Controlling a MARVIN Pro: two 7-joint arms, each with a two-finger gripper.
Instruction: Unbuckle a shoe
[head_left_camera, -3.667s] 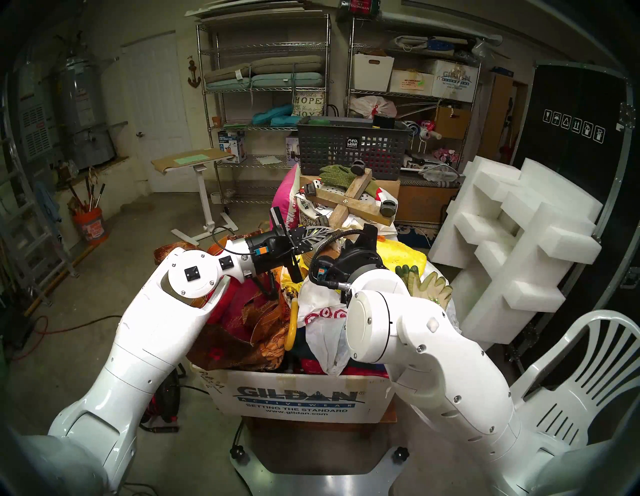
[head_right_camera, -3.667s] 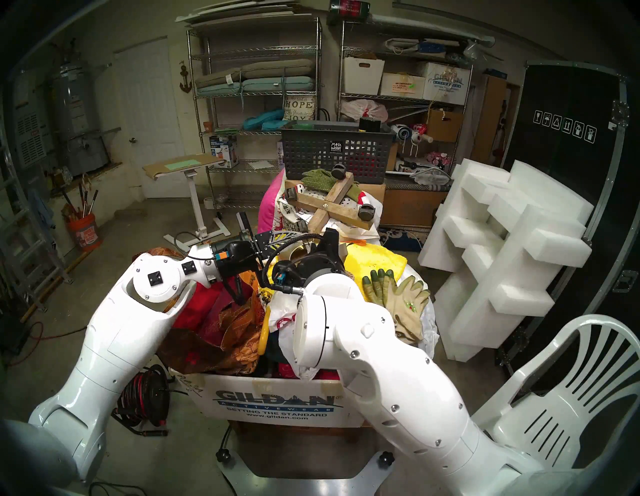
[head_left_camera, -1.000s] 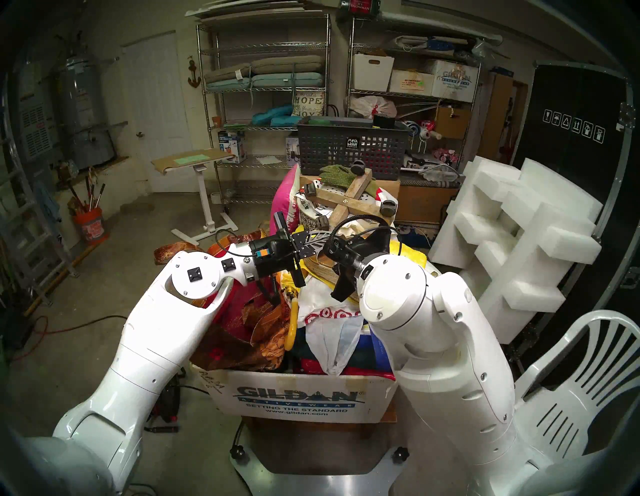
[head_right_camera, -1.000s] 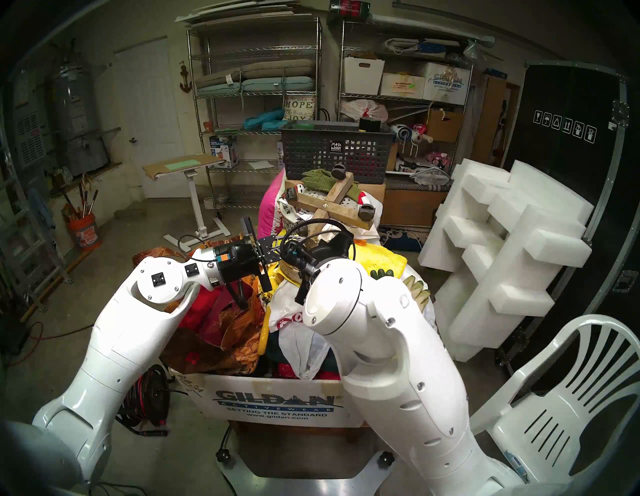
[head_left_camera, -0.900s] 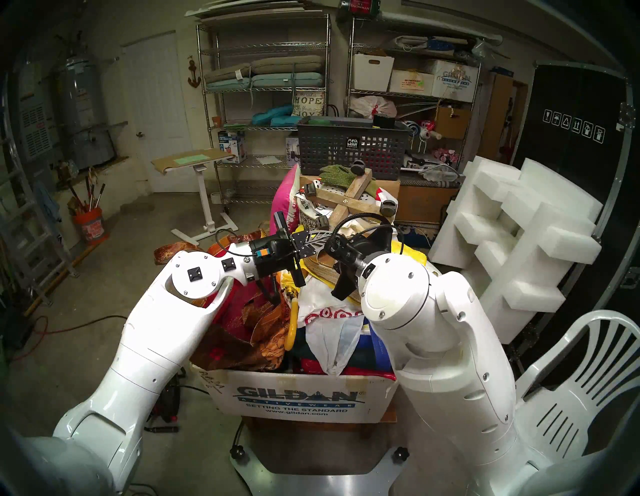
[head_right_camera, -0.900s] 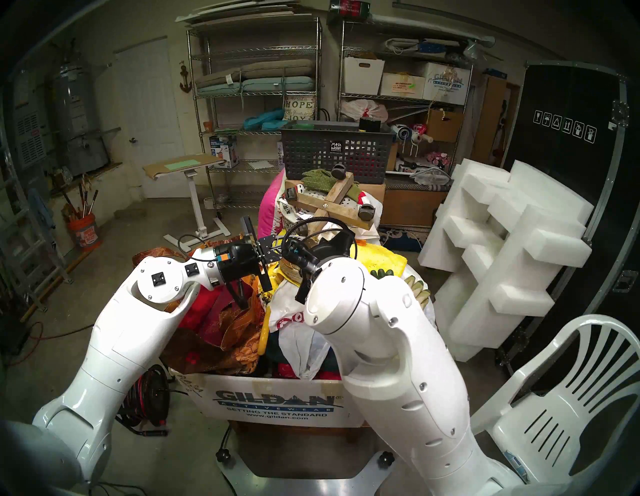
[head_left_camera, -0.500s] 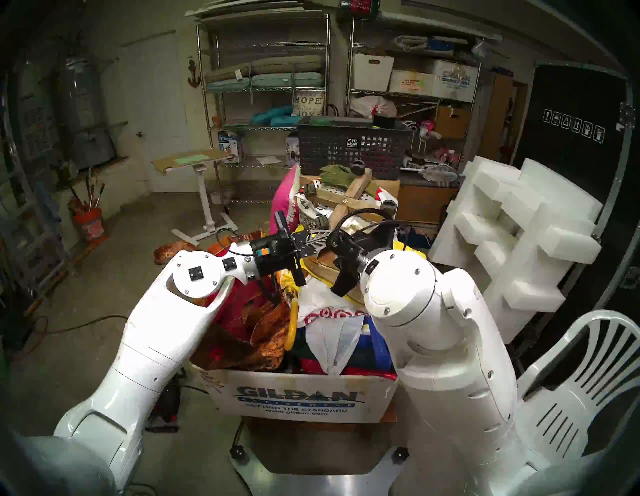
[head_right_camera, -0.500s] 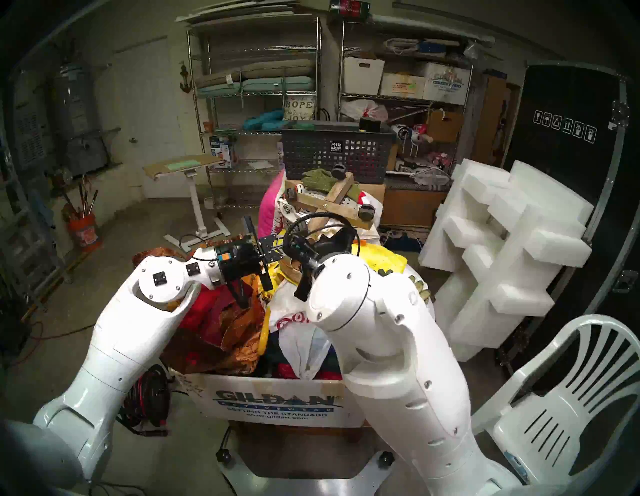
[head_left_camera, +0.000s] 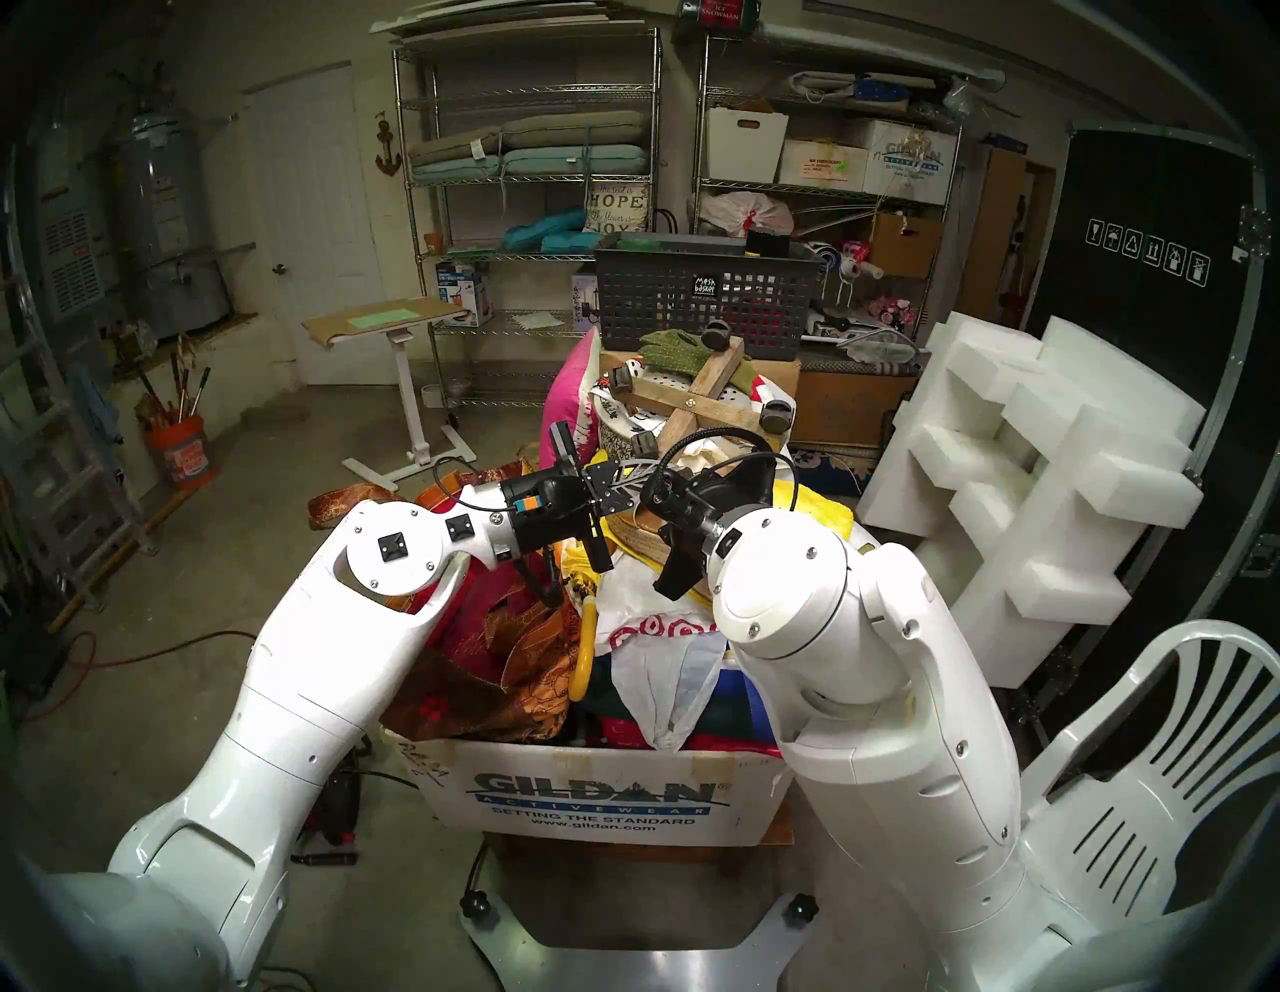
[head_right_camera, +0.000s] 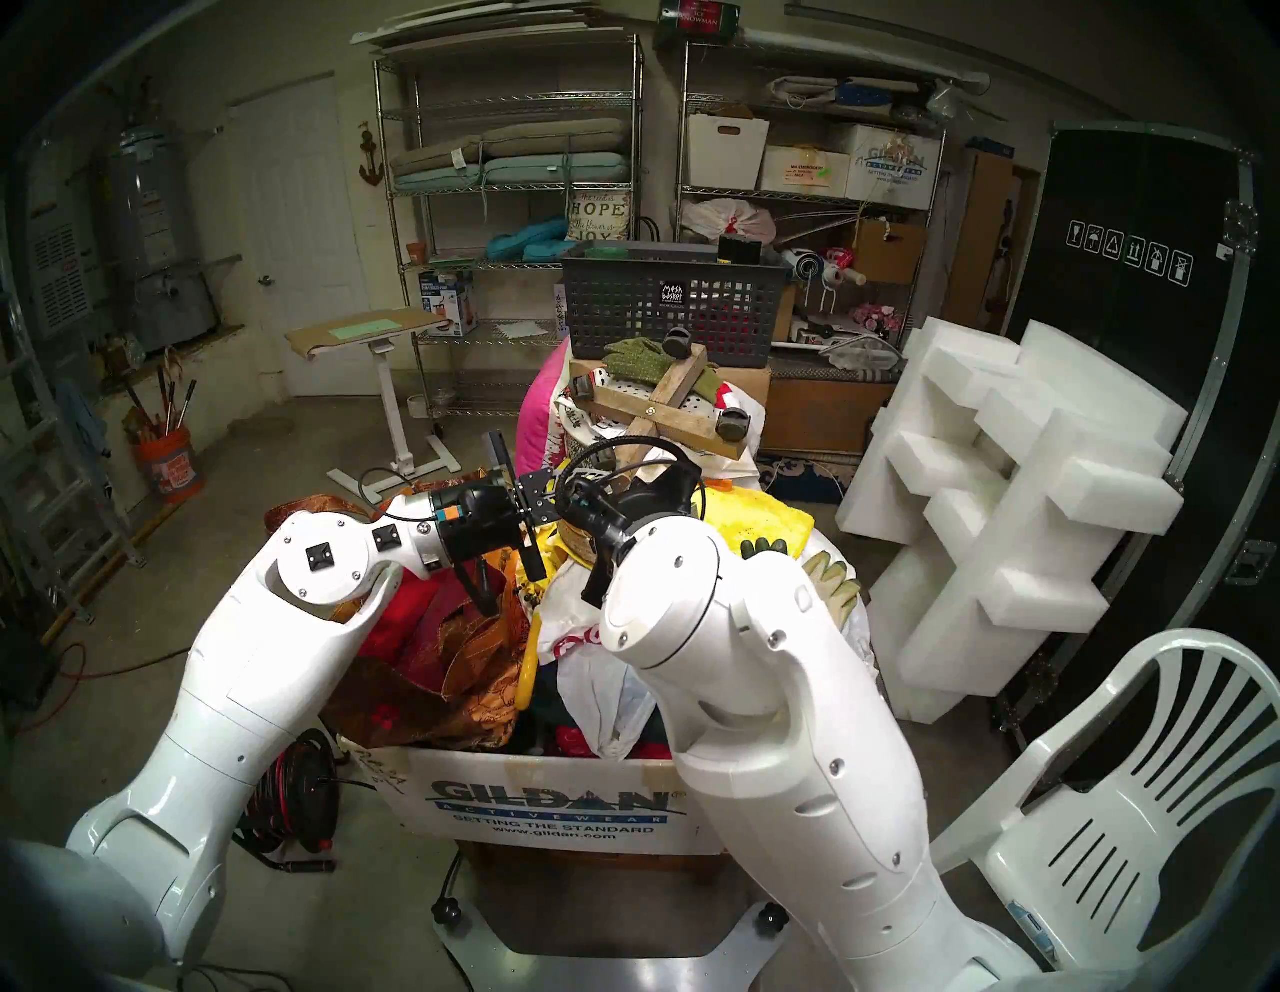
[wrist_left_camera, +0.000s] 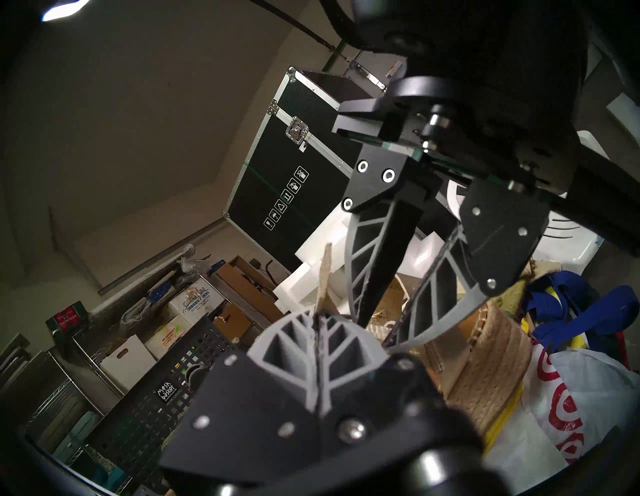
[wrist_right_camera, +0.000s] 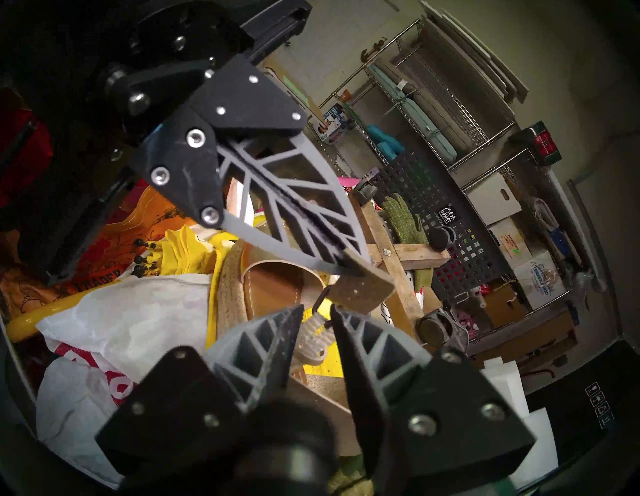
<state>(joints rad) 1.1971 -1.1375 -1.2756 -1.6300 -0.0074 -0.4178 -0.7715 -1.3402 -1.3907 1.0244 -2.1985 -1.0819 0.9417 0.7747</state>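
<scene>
1. The left gripper (wrist_right_camera: 341, 259) is closed flat on the free end of the shoe's strap (wrist_right_camera: 362, 285), a tan suede-like tab with small punched holes. In the left wrist view the same tab (wrist_left_camera: 323, 277) stands up out of the pressed-together fingertips.
2. The shoe (wrist_right_camera: 263, 287) is a wedge sandal with a woven jute rope side, a brown leather insole edged in pale stitching and a pale braided loop near a small dark buckle (wrist_right_camera: 320, 299). It lies on top of the heap in the cardboard box (head_left_camera: 596, 796), between a yellow cloth (wrist_right_camera: 194, 249) and a white plastic bag (wrist_right_camera: 138, 311).
3. The right gripper (wrist_right_camera: 315, 310) stands part open, its two tips either side of the buckle and the braided loop. Whether either tip touches them I cannot tell.
4. From the head views only a sliver of the shoe's rope sole (head_left_camera: 641, 533) shows; both wrists cover the rest, and the buckle is hidden there.
5. The toe end of the shoe is out of sight under the right gripper's body in the right wrist view.
6. Readable writing: "GILDAN ACTIVEWEAR SETTING THE STANDARD www.gildan.com" on the box, "TRADER" on an orange bag (wrist_right_camera: 97, 277), "Mesh basket" on the grey basket (head_left_camera: 703, 298), "HOPE" on a cushion (head_left_camera: 620, 204), and "SNOWMAN" on a red box (head_left_camera: 720, 12).
</scene>
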